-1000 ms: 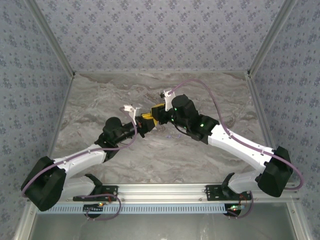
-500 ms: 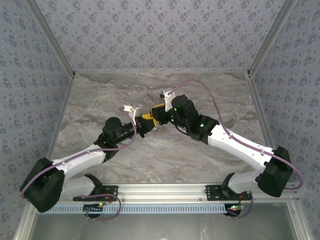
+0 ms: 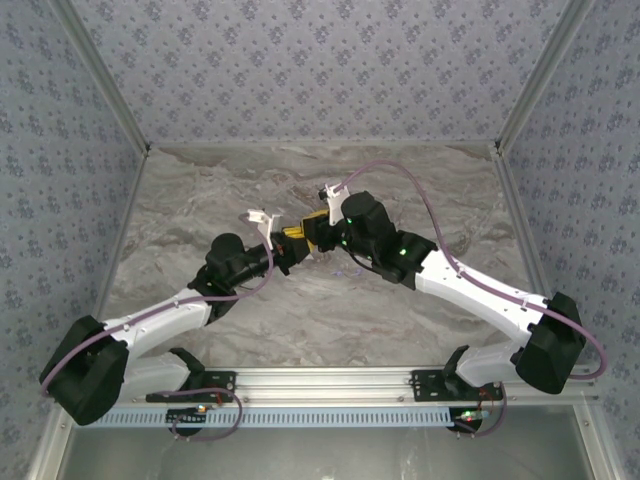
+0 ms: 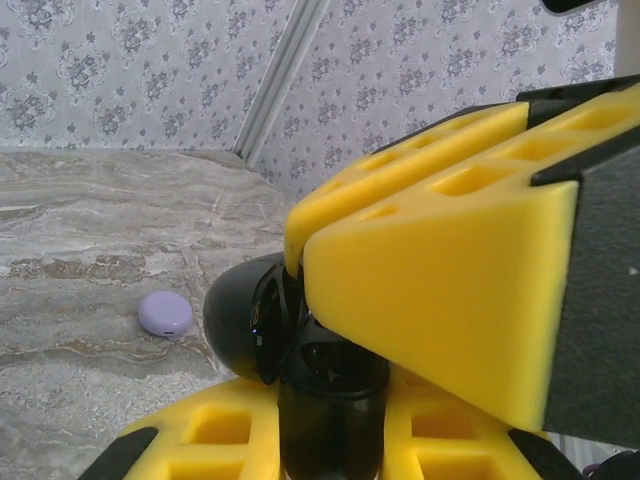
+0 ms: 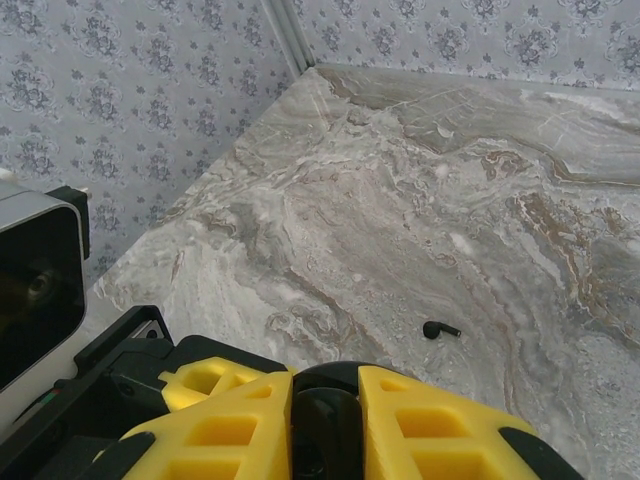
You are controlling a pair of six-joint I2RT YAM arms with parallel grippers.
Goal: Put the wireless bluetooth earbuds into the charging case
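Both grippers meet over the middle of the table on one black charging case (image 4: pixel 330 400). My left gripper (image 4: pixel 330 425) is shut on its dark body, which stands upright between the yellow fingers (image 4: pixel 190 440). The rounded lid (image 4: pixel 235 320) hangs open to the left. My right gripper (image 5: pixel 325 415) is shut on the same black case (image 5: pixel 325 400), and its yellow fingers (image 4: pixel 440 270) press in from the upper right in the left wrist view. One black earbud (image 5: pixel 440 329) lies loose on the marble ahead of the right gripper. From above, the left gripper (image 3: pixel 291 243) and right gripper (image 3: pixel 316 232) touch tip to tip.
A pale lilac round puck (image 4: pixel 165 313) rests on the marble table (image 3: pixel 200 200) beyond the open lid. Patterned walls close the table on the left, back and right, with a metal post in the far corner (image 4: pixel 285 70). The arm bases sit on a rail (image 3: pixel 320 385) at the near edge.
The right gripper has stayed almost still at the left gripper. Both grips are unchanged.
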